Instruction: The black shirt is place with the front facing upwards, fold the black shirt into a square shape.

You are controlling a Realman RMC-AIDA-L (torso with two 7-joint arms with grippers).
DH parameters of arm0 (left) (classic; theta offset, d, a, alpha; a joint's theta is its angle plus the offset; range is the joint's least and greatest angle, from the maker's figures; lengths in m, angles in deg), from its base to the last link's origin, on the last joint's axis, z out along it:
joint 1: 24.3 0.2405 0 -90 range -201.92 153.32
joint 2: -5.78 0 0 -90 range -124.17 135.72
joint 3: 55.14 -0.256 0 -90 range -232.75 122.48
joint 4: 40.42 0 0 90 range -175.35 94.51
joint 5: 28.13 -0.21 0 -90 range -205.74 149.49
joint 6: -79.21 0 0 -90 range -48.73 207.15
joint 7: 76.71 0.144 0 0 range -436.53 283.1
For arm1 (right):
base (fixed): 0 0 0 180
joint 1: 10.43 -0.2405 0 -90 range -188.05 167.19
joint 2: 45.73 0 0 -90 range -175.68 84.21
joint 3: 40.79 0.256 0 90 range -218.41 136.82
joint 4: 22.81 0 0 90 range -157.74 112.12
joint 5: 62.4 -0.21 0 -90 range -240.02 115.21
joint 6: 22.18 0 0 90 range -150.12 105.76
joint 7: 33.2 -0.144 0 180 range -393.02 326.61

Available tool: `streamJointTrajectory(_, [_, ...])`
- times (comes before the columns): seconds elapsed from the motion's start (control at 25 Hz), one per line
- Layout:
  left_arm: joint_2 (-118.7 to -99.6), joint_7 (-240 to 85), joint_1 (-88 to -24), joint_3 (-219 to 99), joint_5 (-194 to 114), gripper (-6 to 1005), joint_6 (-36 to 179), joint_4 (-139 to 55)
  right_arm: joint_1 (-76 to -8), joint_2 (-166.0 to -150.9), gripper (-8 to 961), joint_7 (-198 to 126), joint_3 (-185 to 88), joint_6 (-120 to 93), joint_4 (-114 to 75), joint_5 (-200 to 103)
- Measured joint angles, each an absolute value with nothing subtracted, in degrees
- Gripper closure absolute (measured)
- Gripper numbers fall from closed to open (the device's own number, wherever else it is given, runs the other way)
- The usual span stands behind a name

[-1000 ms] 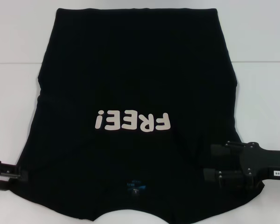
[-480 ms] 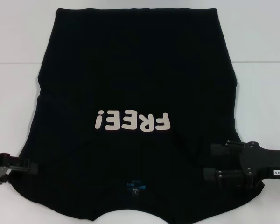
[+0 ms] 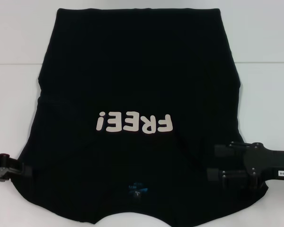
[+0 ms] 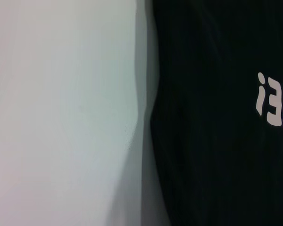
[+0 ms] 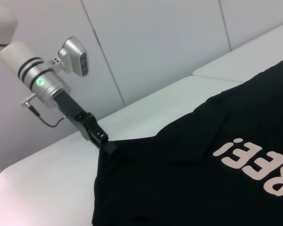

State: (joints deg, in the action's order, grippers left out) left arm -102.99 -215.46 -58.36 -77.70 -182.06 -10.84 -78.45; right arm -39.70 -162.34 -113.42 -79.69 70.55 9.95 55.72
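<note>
Nearest the robot, the neck opening of the large plain black cloth shirt (image 3: pixel 132 71) is lying at the close edge of the white table (image 3: pixel 14 42), with a small blue neck label (image 3: pixel 137 188) showing just above it. Both sleeves appear to be already folded in over the body, so the shirt is lying flat as one broad black panel with its front up.

At the near left edge of the cloth, the left gripper (image 3: pixel 23 170) is reaching in low from the side, its fingers meeting the shirt's edge; I cannot tell whether they are parted or closed. The right wrist view is showing this same gripper (image 5: pixel 106 146) with its tip at the shirt's corner.

On the near right side, the right gripper (image 3: pixel 217 163) is lying over the cloth, its two black fingers (image 3: pixel 222 151) set apart, one farther and one nearer.

Beyond them, the white "FREE!" lettering (image 3: pixel 135 123) is reading upside down across the chest. Farther still, the hem is stretching toward the table's far edge.
</note>
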Motion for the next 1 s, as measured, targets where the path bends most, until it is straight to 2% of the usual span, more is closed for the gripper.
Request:
streamJointTrajectory(0.08, [-103.03,-215.5,-58.6,-77.8,-182.2,453,-10.7,-78.3,-39.7,-162.03,46,-115.5,-79.7,70.2,10.3,55.7])
streamJointTrajectory(0.24, [-103.04,-215.5,-59.3,-78.0,-182.3,639,-10.9,-77.5,-40.3,-160.45,49,-121.9,-80.0,69.9,10.8,55.7])
streamJointTrajectory(0.48, [-102.89,-214.9,-59.6,-79.2,-182.3,918,-10.8,-77.5,-42.8,-156.56,54,-142.5,-79.9,69.2,15.8,60.8])
streamJointTrajectory(0.68, [-102.65,-214.1,-59.7,-79.2,-182.1,970,-11.0,-77.8,-49.3,-152.54,57,-165.7,-79.7,69.3,18.0,75.1])
streamJointTrajectory(0.84, [-102.61,-213.9,-59.7,-79.2,-182.1,981,-11.1,-77.8,-51.7,-152.59,59,-170.5,-80.0,69.6,18.6,81.4])
streamJointTrajectory(1.0, [-102.59,-213.5,-59.8,-79.2,-182.1,981,-11.2,-77.6,-53.8,-153.88,59,-171.1,-81.1,69.9,17.7,87.8])
